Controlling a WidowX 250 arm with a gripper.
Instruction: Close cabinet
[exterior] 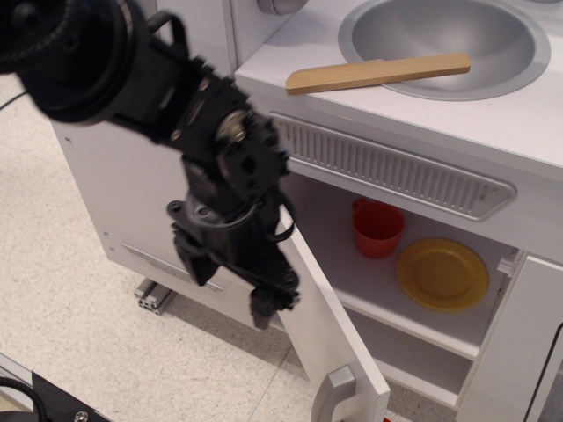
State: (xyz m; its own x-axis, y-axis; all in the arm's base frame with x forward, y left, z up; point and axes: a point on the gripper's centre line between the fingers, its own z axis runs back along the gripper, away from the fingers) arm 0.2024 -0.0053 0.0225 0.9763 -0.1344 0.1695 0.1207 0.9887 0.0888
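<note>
Your jaws [236, 283] hang with both fingers pointing down and a gap between them, apart and holding nothing, just outside the outer face of the open door [330, 330]. From this angle you cannot tell whether a finger is touching the panel or merely close to it. The cabinet [405, 290] stands wide open below the counter, its door swung out toward the camera with the grey handle [327, 393] near its lower free edge. The main risk, as I judge it, is pushing too near the hinge side: the fingers could skid along the smooth white face and the door would barely turn. Pushing downward instead of inward could strain the hinges or catch a finger on the door's top edge. Inside, the upper shelf [400, 309] carries a red cup [377, 228] standing upright and a yellow plate [442, 273] lying flat beside it; both sit well back, so the door should clear them. Above, a wooden stick [378, 73] rests across the sink bowl's [493, 35] rim.
</note>
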